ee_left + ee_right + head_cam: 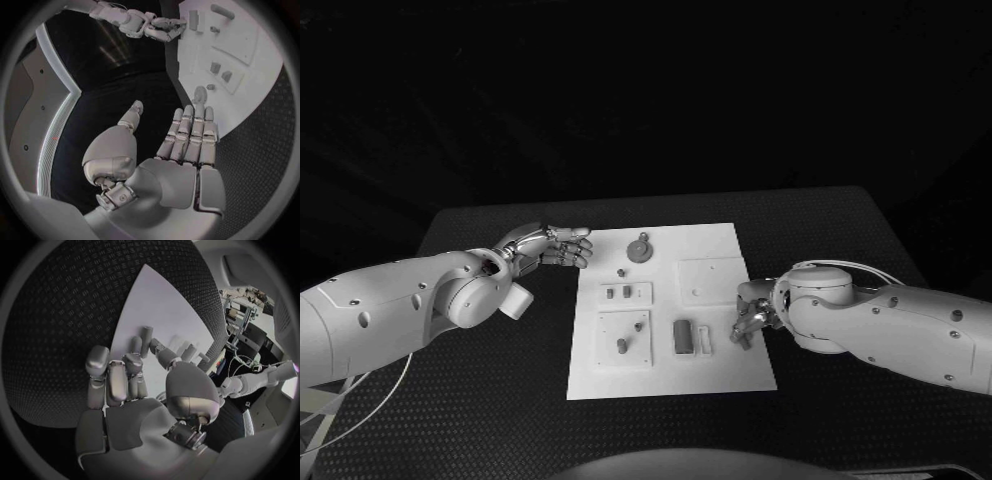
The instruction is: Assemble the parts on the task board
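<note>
Head view: task board between left robot hand, right robot hand.

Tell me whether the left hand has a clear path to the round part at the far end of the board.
Probably yes. The left hand hovers open beside the board, level with the round part, with nothing between them. The right hand is at the board's opposite edge.

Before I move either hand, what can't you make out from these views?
- Right hand: head view, its fingertips show around a small cylinder at the board edge; whether it pinches a part, cannot tell.
- Parts on the board: too small for their shape.
- Right wrist view: the hand's own fingers cover the board beneath.
</note>
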Robot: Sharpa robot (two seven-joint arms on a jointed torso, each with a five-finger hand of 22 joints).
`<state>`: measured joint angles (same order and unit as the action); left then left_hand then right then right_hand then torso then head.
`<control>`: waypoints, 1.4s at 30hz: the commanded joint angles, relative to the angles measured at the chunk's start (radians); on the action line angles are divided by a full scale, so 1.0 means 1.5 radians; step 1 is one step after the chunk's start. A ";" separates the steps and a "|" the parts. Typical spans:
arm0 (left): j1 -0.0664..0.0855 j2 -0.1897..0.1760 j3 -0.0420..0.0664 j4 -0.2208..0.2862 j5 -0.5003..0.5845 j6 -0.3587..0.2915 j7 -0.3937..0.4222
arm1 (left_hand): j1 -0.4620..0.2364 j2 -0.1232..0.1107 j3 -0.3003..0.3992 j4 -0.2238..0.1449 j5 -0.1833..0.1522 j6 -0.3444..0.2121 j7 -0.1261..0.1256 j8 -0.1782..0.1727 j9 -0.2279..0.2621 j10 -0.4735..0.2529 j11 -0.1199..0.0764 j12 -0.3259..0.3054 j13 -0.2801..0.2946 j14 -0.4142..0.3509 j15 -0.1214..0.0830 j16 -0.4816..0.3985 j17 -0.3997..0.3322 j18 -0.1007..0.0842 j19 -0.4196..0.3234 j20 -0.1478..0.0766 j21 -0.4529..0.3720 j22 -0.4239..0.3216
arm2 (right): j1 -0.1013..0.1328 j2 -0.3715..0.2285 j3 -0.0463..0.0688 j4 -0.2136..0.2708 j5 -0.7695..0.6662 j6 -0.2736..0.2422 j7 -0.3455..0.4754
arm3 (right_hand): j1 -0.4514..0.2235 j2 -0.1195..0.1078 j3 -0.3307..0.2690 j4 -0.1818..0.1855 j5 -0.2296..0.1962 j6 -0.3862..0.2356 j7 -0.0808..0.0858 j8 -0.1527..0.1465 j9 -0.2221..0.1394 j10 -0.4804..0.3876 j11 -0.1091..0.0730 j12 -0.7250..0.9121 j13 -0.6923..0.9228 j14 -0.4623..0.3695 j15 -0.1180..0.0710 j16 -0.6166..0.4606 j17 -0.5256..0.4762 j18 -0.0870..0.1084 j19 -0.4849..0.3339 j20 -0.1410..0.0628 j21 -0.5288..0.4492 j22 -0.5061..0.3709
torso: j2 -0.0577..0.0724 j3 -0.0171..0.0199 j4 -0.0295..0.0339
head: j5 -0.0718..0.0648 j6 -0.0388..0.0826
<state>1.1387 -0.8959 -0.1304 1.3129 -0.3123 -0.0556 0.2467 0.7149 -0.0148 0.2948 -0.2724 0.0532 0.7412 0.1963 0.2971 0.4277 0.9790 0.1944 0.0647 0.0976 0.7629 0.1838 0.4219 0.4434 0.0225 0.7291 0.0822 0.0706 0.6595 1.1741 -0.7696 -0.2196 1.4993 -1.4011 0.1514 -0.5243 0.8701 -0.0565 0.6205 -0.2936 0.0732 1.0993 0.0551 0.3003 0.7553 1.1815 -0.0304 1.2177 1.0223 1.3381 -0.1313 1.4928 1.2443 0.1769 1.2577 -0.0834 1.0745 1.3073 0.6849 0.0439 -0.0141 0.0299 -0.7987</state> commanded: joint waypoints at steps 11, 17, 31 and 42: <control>0.001 -0.001 0.000 0.002 0.002 0.010 0.002 | -0.003 0.002 0.000 -0.005 -0.002 0.003 0.012 0.004 0.001 -0.003 0.001 0.004 -0.001 -0.005 0.001 -0.004 0.001 0.001 -0.005 0.002 0.002 -0.001 | -0.018 -0.016 -0.011 0.009 0.170 -0.079 -0.002 | 0.004 0.037 -0.011 0.000 0.004 0.001 0.008 -0.046 -0.003 0.017 -0.009 0.005 0.010 0.005 -0.003 0.000 0.007 0.057 0.004 0.008 0.001 0.011 | 0.000 -0.0003 0.0003 | 0.001 0.000; 0.001 -0.001 0.000 0.002 0.002 0.010 0.001 | -0.003 0.002 0.000 -0.005 -0.002 0.003 0.012 0.004 0.001 -0.003 0.001 0.004 -0.001 -0.005 0.001 -0.004 0.001 0.001 -0.005 0.002 0.002 -0.001 | -0.015 -0.022 -0.002 0.021 0.210 -0.120 0.004 | 0.006 0.040 -0.012 0.000 0.004 0.005 0.006 -0.045 -0.003 0.023 -0.010 0.010 0.016 0.008 -0.004 0.000 0.009 0.057 0.005 0.007 0.002 0.011 | 0.000 -0.0002 0.0001 | 0.001 0.000; 0.001 -0.001 0.000 0.001 0.001 0.014 -0.002 | -0.003 0.002 0.000 -0.006 -0.002 0.003 0.012 0.004 0.001 -0.003 0.001 0.004 -0.001 -0.005 0.001 -0.004 0.001 0.001 -0.005 0.002 0.002 0.000 | -0.014 -0.022 0.002 0.043 0.262 -0.162 0.009 | -0.001 0.037 -0.016 0.001 0.004 0.007 0.005 -0.046 -0.004 0.024 -0.012 0.008 0.015 0.009 -0.006 -0.001 0.007 0.057 0.008 0.007 0.002 0.010 | 0.000 0.0004 -0.0001 | 0.002 -0.001; 0.001 -0.001 0.000 0.002 0.000 0.014 -0.004 | -0.004 0.002 0.000 -0.006 -0.002 0.003 0.012 0.004 0.001 -0.003 0.001 0.004 -0.001 -0.005 0.001 -0.004 0.002 0.001 -0.005 0.002 0.002 0.000 | -0.014 -0.018 0.002 0.046 0.275 -0.171 0.012 | -0.003 0.036 -0.017 0.001 0.004 0.007 0.005 -0.046 -0.004 0.025 -0.012 0.007 0.015 0.009 -0.007 -0.002 0.007 0.057 0.009 0.007 0.002 0.009 | 0.000 0.0005 -0.0002 | 0.002 -0.003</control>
<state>1.1388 -0.8977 -0.1304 1.3133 -0.3129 -0.0492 0.2366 0.7150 -0.0149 0.2920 -0.2752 0.0532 0.7412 0.1962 0.2971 0.4282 0.9790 0.1944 0.0647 0.0969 0.7629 0.1839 0.4219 0.4439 0.0224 0.7291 0.0822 0.0706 0.6595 1.1541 -0.8006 -0.2165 1.5665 -1.0067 -0.0936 -0.5183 0.8744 -0.0026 0.6000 -0.2925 0.0774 1.1034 0.0593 0.2289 0.7487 1.2099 -0.0448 1.2317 1.0467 1.3532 -0.1330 1.4928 1.2553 0.1788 1.2628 -0.0743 1.0745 1.3079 0.6850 0.0446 -0.0141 0.0330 -0.8028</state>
